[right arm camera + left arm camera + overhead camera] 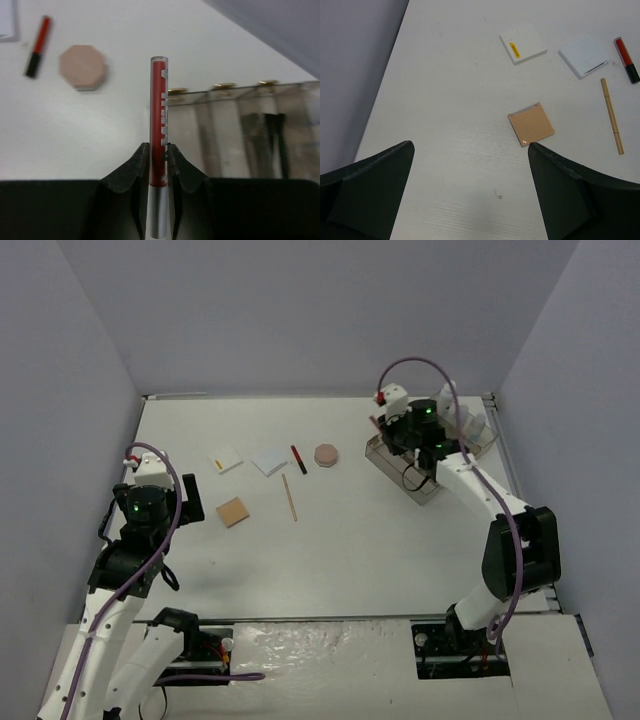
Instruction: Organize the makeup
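From above, the smoky clear tray (418, 483) sits by the right edge of the white table (350, 560), the flat tan pad (233, 511) well left of it amid bare surface. The left gripper (470, 149) hangs wide open just short of that pad. The right gripper (158, 150) pinches a slim glossy red tube (159, 100) just beside the tray.

No legible text found. The white pad (522, 44) carries a small yellow label (514, 50), its print too small to read. The red tube (159, 125) bears white lettering along one side, seen edge-on and not decipherable.
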